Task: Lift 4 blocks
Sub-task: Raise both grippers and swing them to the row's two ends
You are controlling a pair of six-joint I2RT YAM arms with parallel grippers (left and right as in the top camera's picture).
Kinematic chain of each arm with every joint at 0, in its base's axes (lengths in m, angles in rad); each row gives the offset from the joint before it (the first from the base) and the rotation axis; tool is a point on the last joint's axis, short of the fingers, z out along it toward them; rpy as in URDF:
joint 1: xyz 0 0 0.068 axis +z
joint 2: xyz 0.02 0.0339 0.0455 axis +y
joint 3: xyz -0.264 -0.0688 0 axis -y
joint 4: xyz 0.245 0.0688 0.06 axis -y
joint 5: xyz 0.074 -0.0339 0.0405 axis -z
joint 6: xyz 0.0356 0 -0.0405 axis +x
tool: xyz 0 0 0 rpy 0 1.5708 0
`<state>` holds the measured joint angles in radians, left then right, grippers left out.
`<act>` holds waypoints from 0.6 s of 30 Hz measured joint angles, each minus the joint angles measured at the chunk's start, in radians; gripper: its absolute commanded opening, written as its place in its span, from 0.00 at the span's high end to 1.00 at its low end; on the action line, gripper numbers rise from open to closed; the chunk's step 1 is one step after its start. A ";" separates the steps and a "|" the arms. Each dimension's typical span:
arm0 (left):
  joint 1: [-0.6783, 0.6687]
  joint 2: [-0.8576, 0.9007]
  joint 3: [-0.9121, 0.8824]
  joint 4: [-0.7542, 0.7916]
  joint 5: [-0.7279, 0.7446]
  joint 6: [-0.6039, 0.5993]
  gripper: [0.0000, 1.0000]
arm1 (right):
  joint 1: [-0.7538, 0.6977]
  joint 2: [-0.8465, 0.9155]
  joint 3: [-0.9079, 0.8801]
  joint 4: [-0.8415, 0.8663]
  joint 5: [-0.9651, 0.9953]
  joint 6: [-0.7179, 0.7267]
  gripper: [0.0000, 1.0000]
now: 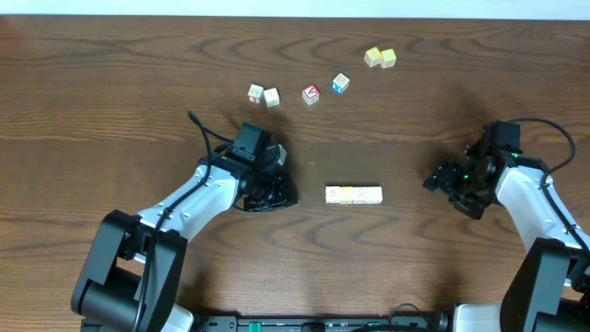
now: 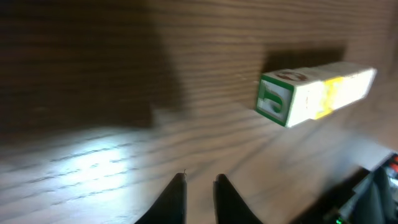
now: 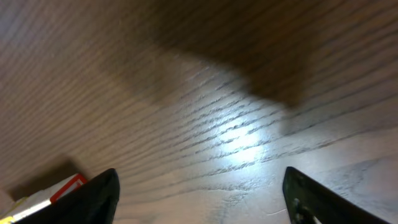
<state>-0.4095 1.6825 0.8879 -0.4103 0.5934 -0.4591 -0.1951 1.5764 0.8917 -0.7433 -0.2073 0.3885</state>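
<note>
The dark wood-grain table fills the view, bare but for the arms and a scatter of small cubes. The left gripper sits low just left of centre, its fingers barely parted with nothing between them. The right gripper hangs well to the right with its fingers spread wide and empty. Between them lie the blocks, four in a row touching end to end (one yellow-topped, the rest cream, a green-marked face at the left end), apart from both grippers. They look light, rigid and smooth-sided. The row would likely buckle if squeezed unevenly, so the sound hold is pressure on the two end faces, square and level. Toward the far edge lie a whitish pair, a red-faced cube, a blue-faced cube and a yellow-green pair.
</note>
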 measured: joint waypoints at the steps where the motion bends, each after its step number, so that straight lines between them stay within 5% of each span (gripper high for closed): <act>1: 0.000 0.000 0.000 0.000 -0.013 -0.010 0.75 | 0.000 0.000 -0.001 0.000 -0.006 0.006 0.12; 3: 0.000 0.000 0.000 0.003 -0.032 -0.016 0.74 | 0.000 0.000 -0.001 0.002 -0.026 0.014 0.20; 4: 0.000 0.000 0.000 0.004 -0.042 -0.020 0.74 | 0.000 0.000 -0.002 0.001 -0.035 0.018 0.41; 5: 0.000 0.000 0.000 0.006 -0.050 -0.024 0.74 | 0.000 0.000 -0.001 0.002 -0.048 0.016 0.78; 7: 0.000 0.000 0.000 0.014 -0.058 -0.028 0.74 | 0.000 0.000 -0.002 0.008 -0.085 0.011 0.99; 14: 0.000 0.000 0.000 0.051 -0.076 -0.043 0.92 | 0.011 0.000 -0.002 0.057 -0.146 -0.040 0.99; 18: 0.000 0.000 0.000 0.072 -0.077 -0.040 0.93 | 0.035 0.000 -0.002 0.079 -0.156 -0.053 0.99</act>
<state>-0.4095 1.6825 0.8879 -0.3378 0.5163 -0.4995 -0.1596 1.5764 0.8902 -0.6643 -0.3630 0.3351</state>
